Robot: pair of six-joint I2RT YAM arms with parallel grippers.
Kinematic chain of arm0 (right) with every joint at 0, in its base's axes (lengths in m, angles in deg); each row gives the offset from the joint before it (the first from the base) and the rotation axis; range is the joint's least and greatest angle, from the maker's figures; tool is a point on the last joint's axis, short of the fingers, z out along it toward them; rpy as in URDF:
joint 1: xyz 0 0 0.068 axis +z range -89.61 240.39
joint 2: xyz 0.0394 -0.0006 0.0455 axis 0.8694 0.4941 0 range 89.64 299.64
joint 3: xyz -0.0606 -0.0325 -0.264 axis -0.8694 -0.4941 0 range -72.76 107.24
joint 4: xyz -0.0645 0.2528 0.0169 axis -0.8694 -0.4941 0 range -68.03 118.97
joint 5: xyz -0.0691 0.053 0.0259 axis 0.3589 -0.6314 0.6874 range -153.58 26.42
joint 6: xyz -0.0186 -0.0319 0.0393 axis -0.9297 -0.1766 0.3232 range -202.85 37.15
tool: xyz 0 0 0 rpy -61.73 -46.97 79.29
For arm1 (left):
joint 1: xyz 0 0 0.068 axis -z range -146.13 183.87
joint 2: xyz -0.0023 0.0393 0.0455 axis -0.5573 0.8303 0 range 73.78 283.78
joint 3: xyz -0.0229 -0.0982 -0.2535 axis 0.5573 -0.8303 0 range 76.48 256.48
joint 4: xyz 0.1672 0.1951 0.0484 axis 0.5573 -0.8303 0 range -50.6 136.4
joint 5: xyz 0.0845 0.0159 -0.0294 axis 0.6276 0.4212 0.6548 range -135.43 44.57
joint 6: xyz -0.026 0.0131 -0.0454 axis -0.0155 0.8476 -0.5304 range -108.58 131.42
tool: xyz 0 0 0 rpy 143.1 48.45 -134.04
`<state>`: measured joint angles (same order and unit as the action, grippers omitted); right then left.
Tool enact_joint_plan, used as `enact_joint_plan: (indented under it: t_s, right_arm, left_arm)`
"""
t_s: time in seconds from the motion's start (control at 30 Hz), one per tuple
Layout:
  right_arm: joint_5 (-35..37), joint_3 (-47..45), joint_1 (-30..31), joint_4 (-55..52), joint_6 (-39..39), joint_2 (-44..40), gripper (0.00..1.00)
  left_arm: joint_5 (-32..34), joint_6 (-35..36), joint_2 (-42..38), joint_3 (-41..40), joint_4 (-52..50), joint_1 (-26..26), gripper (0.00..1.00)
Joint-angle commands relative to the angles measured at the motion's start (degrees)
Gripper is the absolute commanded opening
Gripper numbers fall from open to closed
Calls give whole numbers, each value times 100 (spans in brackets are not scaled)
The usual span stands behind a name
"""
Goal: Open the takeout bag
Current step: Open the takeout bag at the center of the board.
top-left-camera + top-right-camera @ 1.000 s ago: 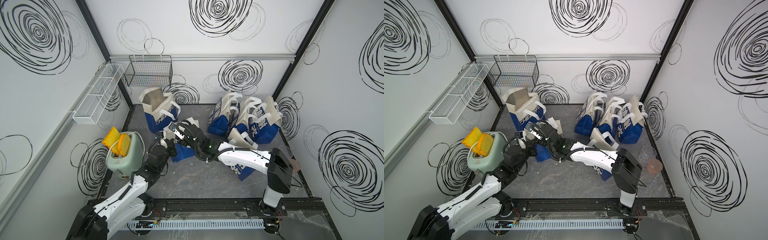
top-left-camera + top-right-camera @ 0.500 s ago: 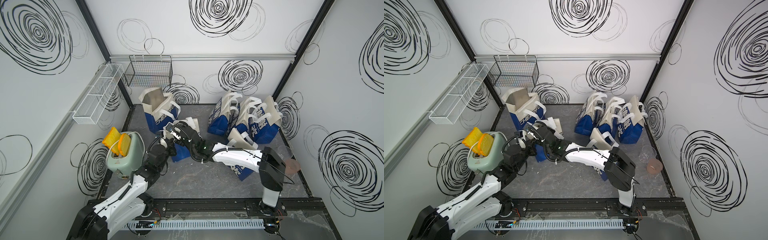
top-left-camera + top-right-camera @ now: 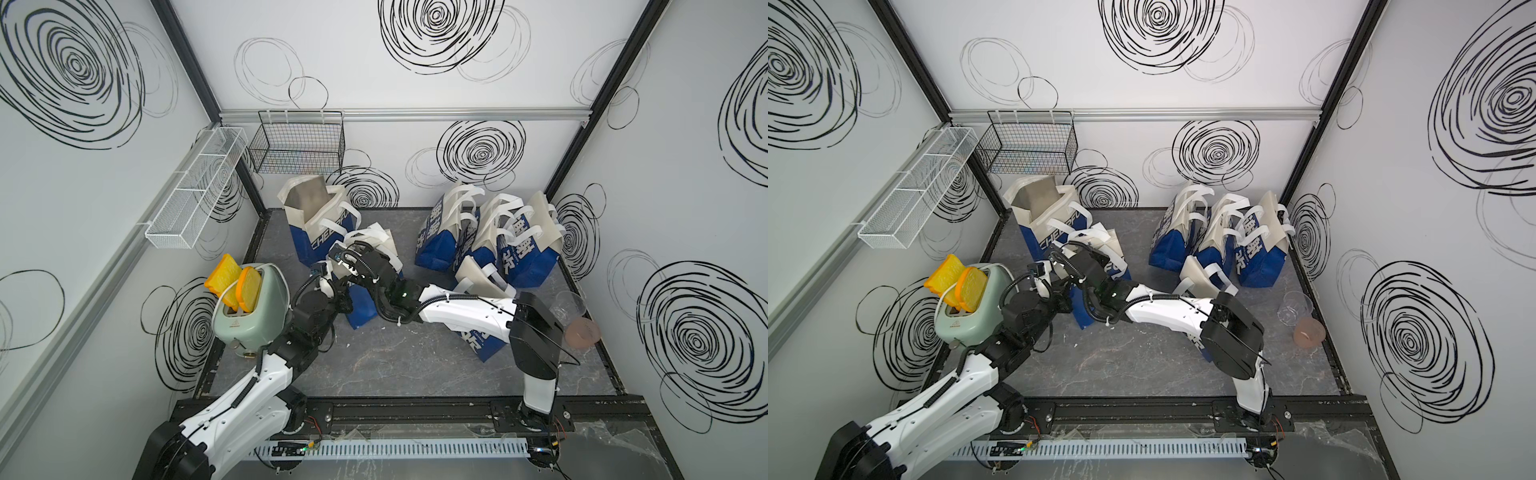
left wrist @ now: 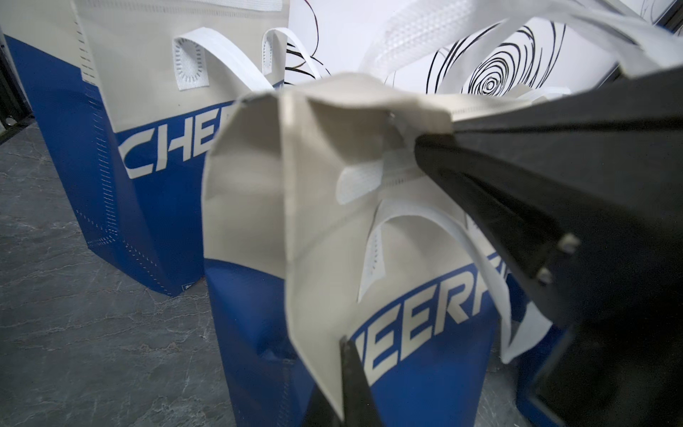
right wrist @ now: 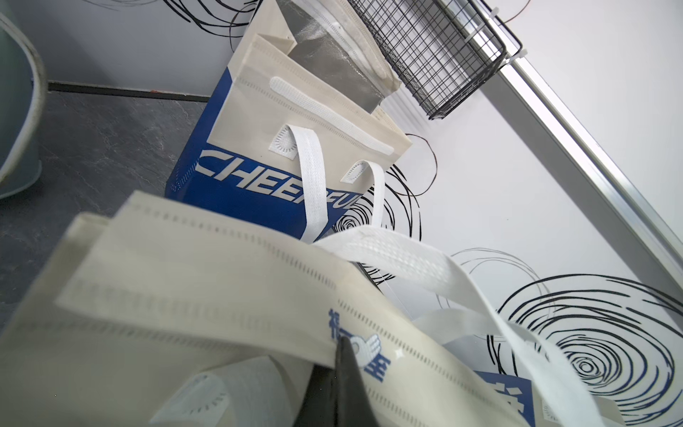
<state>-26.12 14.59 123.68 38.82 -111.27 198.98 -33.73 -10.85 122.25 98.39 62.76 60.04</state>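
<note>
Here, both jaws pinch the takeout bag (image 3: 362, 309).

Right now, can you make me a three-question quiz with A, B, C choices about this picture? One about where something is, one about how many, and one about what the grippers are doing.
1. The toaster stands at the table's: A left side; B right side; C back middle.
2. How many bread slices stick out of it? A one; B two; C four.
3. The left gripper and right gripper are: A wide open; B shut on the bag; C shut on bread.

Answers:
1 A, it sits at the left edge in both top views.
2 B, two yellow slices stick up.
3 B, each wrist view shows fingers pinching the bag's cream rim.
</note>
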Motion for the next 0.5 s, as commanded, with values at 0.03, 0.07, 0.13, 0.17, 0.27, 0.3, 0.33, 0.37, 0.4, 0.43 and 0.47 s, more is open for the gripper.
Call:
enact_joint_plan:
  t_s: [0.03,0.07,0.13,0.17,0.27,0.3,0.33,0.37,0.4,0.43,0.47]
  right_arm:
    - [-9,535,-44,-677,34,-420,0]
    - [14,600,-36,-789,60,-468,0]
    - [-60,852,-52,-1165,186,-497,0]
    - [-54,1007,-53,-1385,215,-469,0]
    - [-88,1292,-53,-1688,210,-475,0]
    - [-93,1388,-53,-1762,202,-475,0]
    - [-113,1479,-54,-1836,200,-470,0]
    - [-115,1599,-62,-1939,185,-448,0]
    - [-124,1713,-71,-2051,183,-426,0]
    - [-156,1826,-79,-2162,186,-402,0]
    - [-188,1947,-88,-2286,194,-387,0]
  left_arm:
    - [3,124,142,67,-601,-20,0]
    - [31,108,194,68,-656,-17,0]
    - [85,95,282,72,-744,-16,0]
    - [103,87,331,65,-785,-16,0]
    - [194,83,430,17,-811,18,0]
    - [249,92,463,-2,-807,43,0]
    - [302,99,497,-3,-830,74,0]
    - [355,112,533,14,-838,100,0]
    - [403,159,593,28,-839,139,0]
    - [456,200,646,45,-847,187,0]
    - [518,242,705,66,-870,239,0]
